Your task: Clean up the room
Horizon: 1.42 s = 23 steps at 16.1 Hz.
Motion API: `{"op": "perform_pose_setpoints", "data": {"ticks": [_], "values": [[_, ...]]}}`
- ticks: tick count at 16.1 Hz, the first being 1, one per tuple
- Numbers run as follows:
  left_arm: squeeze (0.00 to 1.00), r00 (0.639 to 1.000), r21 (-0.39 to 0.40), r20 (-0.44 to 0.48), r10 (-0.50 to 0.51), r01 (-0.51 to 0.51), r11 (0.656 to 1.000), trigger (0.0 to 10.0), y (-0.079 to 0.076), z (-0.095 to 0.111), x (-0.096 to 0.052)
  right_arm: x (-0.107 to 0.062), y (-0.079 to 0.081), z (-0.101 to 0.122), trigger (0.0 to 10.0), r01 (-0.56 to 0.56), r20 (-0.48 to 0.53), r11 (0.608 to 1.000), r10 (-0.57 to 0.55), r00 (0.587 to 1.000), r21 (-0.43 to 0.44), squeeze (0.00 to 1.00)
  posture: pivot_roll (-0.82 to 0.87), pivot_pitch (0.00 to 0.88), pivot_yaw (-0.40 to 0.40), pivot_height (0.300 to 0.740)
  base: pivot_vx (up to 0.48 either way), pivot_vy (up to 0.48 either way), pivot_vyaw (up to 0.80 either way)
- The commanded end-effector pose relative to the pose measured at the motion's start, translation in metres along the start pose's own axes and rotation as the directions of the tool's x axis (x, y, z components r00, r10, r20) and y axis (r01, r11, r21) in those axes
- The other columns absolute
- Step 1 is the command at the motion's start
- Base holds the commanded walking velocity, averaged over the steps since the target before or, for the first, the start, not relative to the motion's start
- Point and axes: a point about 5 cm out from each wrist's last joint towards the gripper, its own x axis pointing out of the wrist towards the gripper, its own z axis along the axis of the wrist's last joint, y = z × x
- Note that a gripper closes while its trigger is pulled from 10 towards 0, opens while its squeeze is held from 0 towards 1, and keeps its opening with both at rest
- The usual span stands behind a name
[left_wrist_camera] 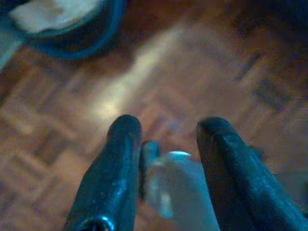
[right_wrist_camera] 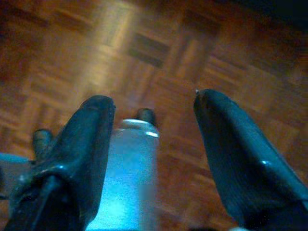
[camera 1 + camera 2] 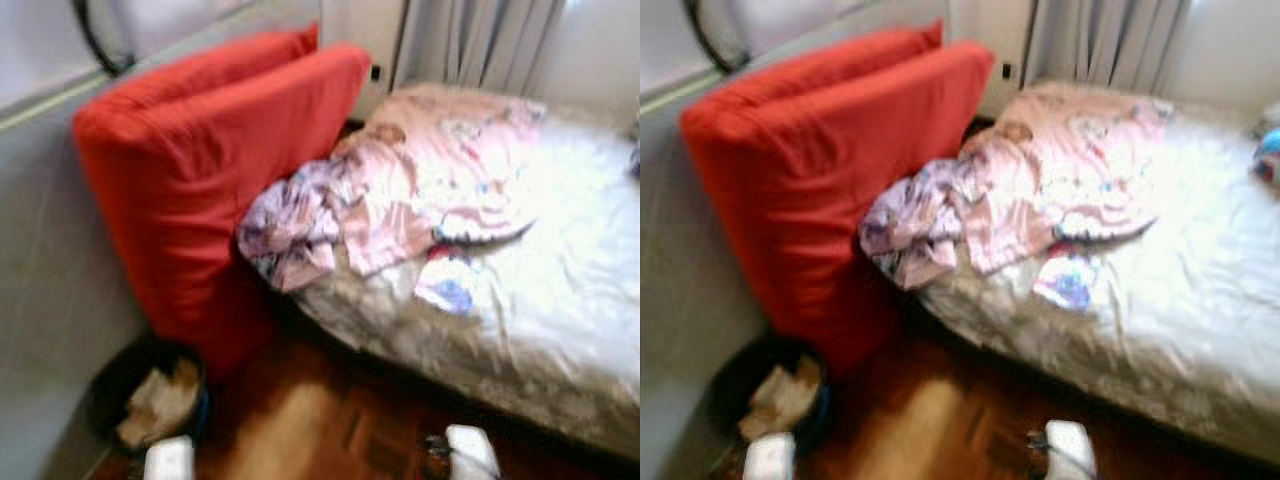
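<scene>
Bed (image 3: 560,300) with a pale, rumpled sheet, filling the right of the room before grey curtains (image 3: 480,45). Two red cushions (image 3: 210,170), large, standing upright between the bed's near corner and the grey wall on the left, leaning against each other. Pink patterned bedding (image 3: 440,170), crumpled in a heap on the left part of the mattress, one purplish fold (image 3: 285,225) hanging over the edge beside the cushions. Small blue-and-white item (image 3: 445,285) lying on the sheet just below the heap; blurred, kind not discernible. Dark round bin (image 3: 145,395) on the parquet floor (image 3: 300,420) at the foot of the cushions, holding crumpled pale paper. Left gripper (image 1: 166,132) hanging low over the parquet, fingers parted, nothing between them. Right gripper (image 2: 154,108) likewise over bare parquet, fingers spread, grasping nothing.
</scene>
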Motion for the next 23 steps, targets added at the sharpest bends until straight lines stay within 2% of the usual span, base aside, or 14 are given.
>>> {"op": "perform_pose_setpoints", "data": {"ticks": [1,9,15,18,20,23], "values": [[0.0,0.996,0.043,0.076,-0.052,0.049,0.998,10.0,-0.003,0.027,0.005,-0.002,-0.008,0.011,10.0,-0.045,0.108,0.975,0.022,0.994,0.217,0.0,0.02,0.028,-0.039,0.74,0.311,0.0,0.0],[0.0,0.995,0.034,0.077,-0.056,0.053,0.998,10.0,-0.004,0.026,0.005,-0.002,-0.009,0.011,10.0,-0.043,0.108,0.975,0.02,0.994,0.217,0.0,0.02,0.037,-0.042,0.74,0.31,0.0,0.0],[0.0,0.995,0.04,0.079,-0.054,0.051,0.998,10.0,-0.003,0.027,0.005,-0.001,-0.008,0.01,10.0,-0.047,0.101,0.978,0.027,0.995,0.205,0.0,0.02,0.04,-0.037,0.74,0.312,0.0,-0.67],[0.0,0.996,0.044,0.078,-0.052,0.049,0.998,10.0,-0.003,0.027,0.005,-0.001,-0.008,0.011,10.0,-0.05,0.117,0.974,0.025,0.993,0.219,0.0,0.02,0.042,-0.035,0.74,0.316,0.0,0.0],[0.0,0.996,0.042,0.076,-0.05,0.047,0.998,10.0,-0.003,0.027,0.005,-0.002,-0.007,0.011,10.0,-0.055,0.119,0.974,0.029,0.992,0.218,0.0,0.02,0.042,-0.035,0.74,0.0,0.0,0.0],[0.0,0.989,0.021,0.133,-0.07,0.068,0.997,10.0,-0.007,0.038,0.006,-0.002,-0.008,0.012,10.0,-0.057,0.129,0.976,0.03,0.991,0.211,0.0,0.01,0.043,-0.034,0.74,0.0,0.0,0.0]]}}
